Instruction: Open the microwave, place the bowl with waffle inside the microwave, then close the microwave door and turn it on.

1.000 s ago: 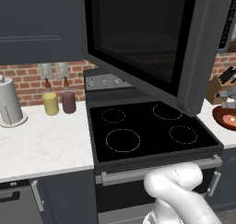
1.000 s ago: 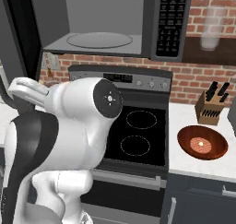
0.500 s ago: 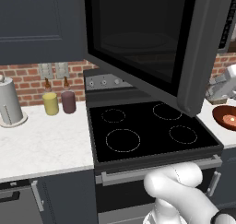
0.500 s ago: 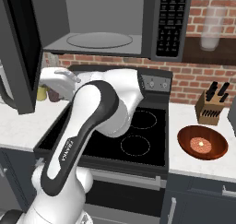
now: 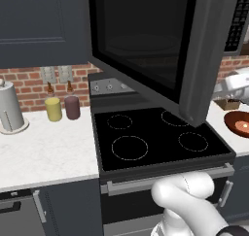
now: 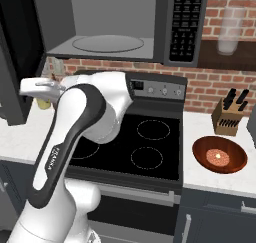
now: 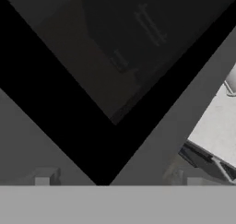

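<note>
Since the earlier frames the white arm has swung further left, its hand now near the lower corner of the microwave door (image 5: 146,45), which hangs wide open, and the gripper (image 7: 117,184) faces the door's black glass with its jaws spread, released and holding nothing. One microwave (image 6: 125,24) sits above the stove (image 6: 150,142) with its cavity and round turntable exposed. One bowl (image 6: 219,154) holding one waffle (image 6: 217,156) rests on the right counter beside one knife block (image 6: 231,118); the stove shows four burner rings.
</note>
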Controlling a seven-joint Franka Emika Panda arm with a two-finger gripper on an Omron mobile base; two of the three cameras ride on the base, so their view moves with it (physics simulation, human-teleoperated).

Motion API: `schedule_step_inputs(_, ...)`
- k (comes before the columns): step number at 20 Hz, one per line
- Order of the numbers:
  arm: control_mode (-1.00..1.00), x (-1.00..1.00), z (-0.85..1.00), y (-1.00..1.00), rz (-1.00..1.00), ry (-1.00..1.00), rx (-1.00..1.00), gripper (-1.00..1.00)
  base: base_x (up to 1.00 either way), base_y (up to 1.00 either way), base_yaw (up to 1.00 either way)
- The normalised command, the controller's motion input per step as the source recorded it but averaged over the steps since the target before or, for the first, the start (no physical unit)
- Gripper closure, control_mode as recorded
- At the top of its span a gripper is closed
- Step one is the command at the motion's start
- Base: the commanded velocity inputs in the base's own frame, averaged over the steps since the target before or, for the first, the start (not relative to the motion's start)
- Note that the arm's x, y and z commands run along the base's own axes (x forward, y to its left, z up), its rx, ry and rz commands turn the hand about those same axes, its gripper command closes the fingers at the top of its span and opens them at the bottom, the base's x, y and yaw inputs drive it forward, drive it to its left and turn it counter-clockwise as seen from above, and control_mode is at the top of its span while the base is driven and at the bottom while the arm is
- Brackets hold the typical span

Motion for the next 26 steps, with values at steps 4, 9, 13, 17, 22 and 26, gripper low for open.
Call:
schedule_step_inputs(4,-1.0,-0.16,0.0,0.51,0.02,-0.1,0.0,-1.0,0.0,0.0,0.0)
schedule_step_inputs(9,-1.0,-0.13,0.0,0.33,0.05,-0.02,0.02,-1.0,0.0,0.0,0.0)
schedule_step_inputs(13,-1.0,-0.17,0.0,0.45,0.05,-0.03,0.0,-1.0,0.0,0.0,0.0)
schedule_step_inputs(17,-1.0,-0.19,0.0,0.55,0.05,0.0,0.0,-1.0,0.0,0.0,0.0)
schedule_step_inputs(22,-1.0,-0.18,0.0,0.48,0.05,0.0,0.0,-1.0,0.0,0.0,0.0)
schedule_step_inputs(26,-1.0,-0.13,0.0,0.41,0.01,0.0,0.0,-1.0,0.0,0.0,0.0)
